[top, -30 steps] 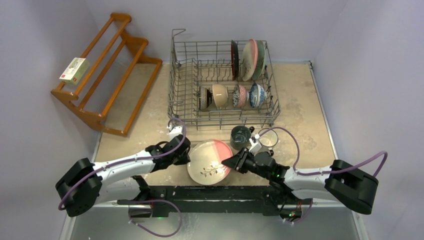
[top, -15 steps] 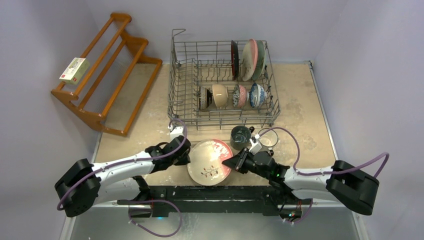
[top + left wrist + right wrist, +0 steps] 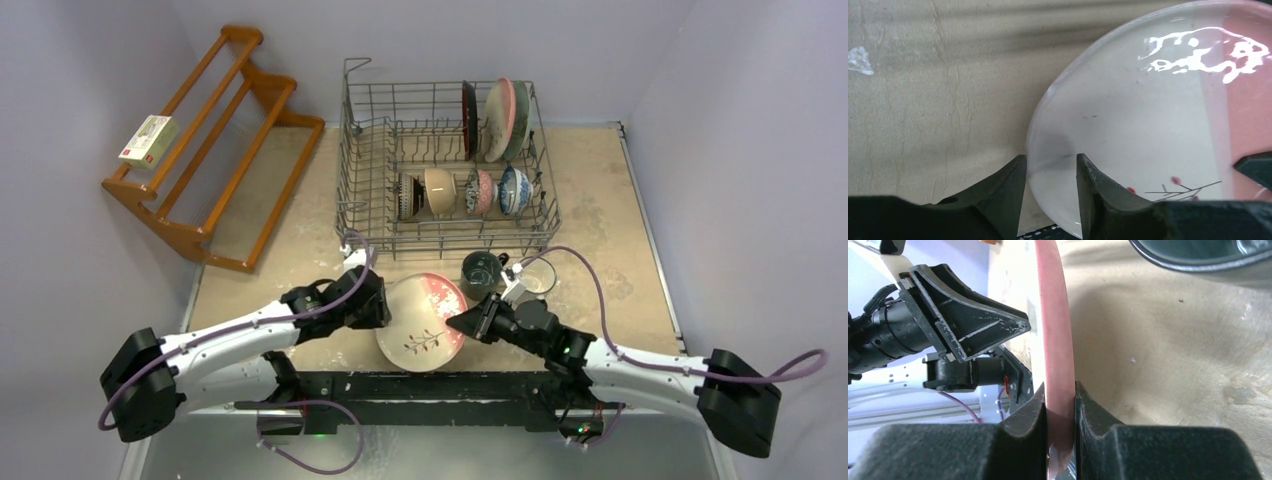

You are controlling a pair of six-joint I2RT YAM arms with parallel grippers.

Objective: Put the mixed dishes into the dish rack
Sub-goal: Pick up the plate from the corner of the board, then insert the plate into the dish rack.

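Vs 0.5 s ago: L gripper (image 3: 1050,165) has slid in to the left rim of the pink-and-white plate (image 3: 420,325), jaws apart, straddling the edge w/o pinching. R gripper (image 3: 1059,390) stays clamped on the right rim. Plate's over the table (image 3: 610,220), just in front of dish rack (image 3: 345,160), beside teal mug (image 3: 480,270).

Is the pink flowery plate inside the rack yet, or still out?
Out. The pink-and-white plate is on the near side of the dish rack, outside its wires, and the right fingers pinch its rim.
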